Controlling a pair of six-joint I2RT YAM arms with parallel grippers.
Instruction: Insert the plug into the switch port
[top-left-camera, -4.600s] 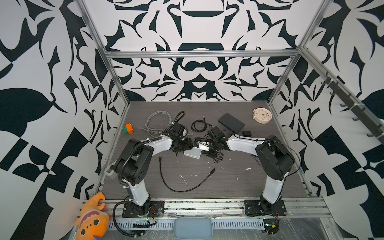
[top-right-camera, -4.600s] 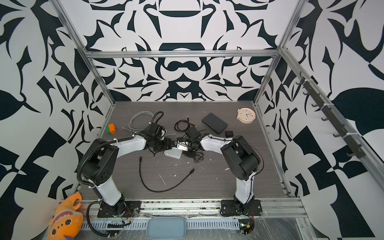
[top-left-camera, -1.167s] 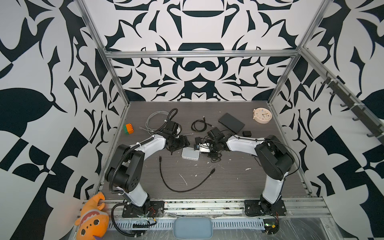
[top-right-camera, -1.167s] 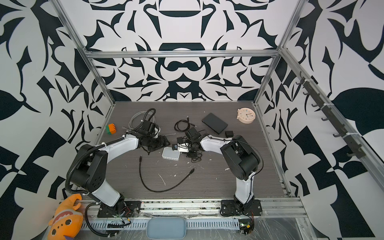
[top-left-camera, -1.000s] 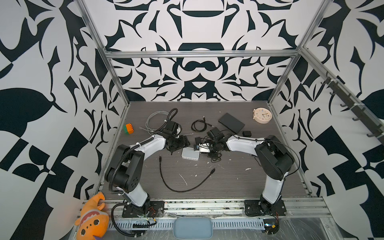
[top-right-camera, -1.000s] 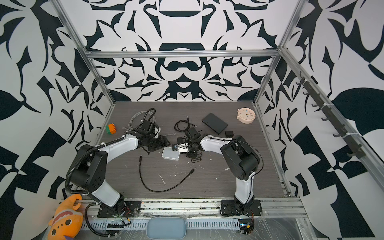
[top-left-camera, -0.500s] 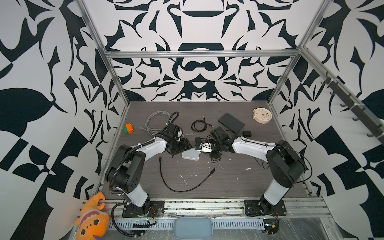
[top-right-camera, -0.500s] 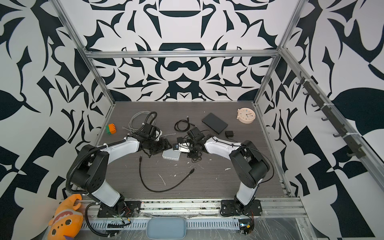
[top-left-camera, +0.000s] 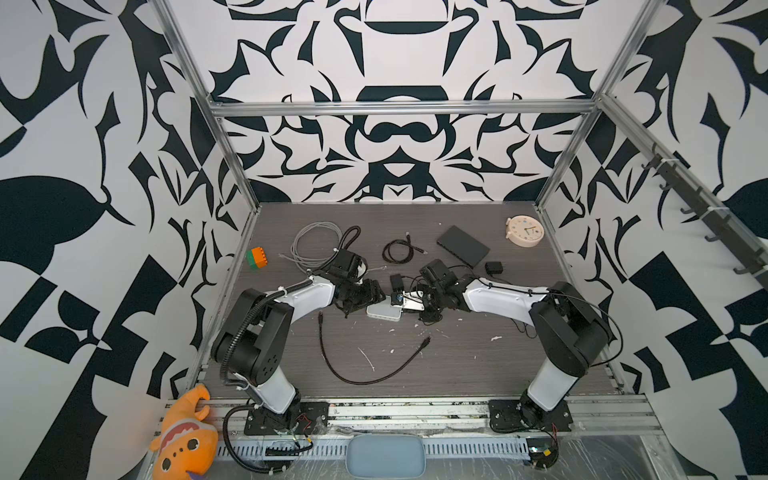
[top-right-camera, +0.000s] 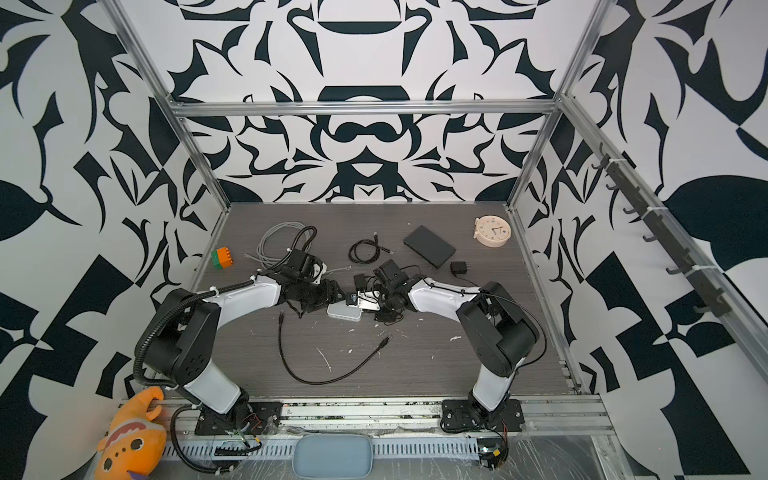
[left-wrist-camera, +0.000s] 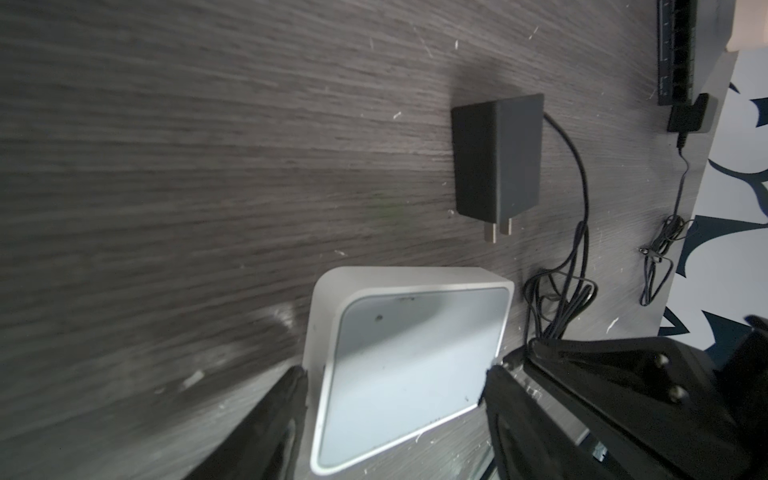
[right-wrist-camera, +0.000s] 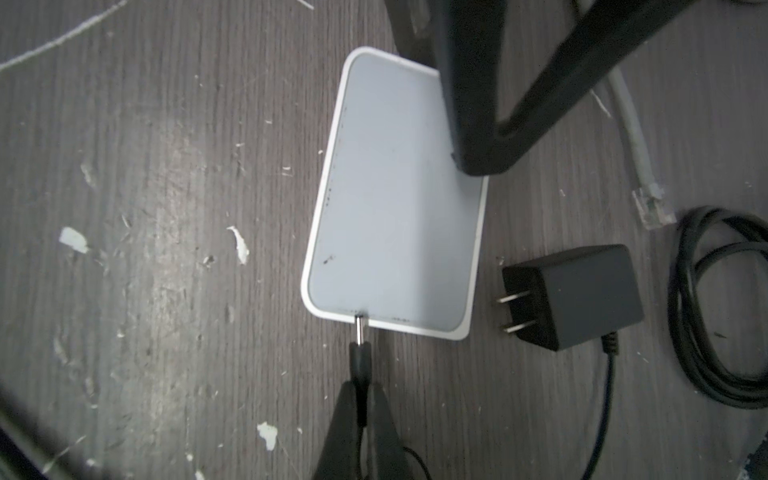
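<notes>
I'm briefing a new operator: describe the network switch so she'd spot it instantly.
On the dark wood-grain table, look to the middle, where the left gripper and right gripper converge. The switch is the flat rounded box between them, the only white device there; the slab farther back is black.

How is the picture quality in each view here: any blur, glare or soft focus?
Left wrist view: the bare table smears into streaks, while the switch is fairly crisp, with a soft shadow across its top. Right wrist view: the right gripper is soft, close to the lens; the plug reads clearly; a pale sheen lies on the wood. Both top views: evenly lit and sharp.
</notes>
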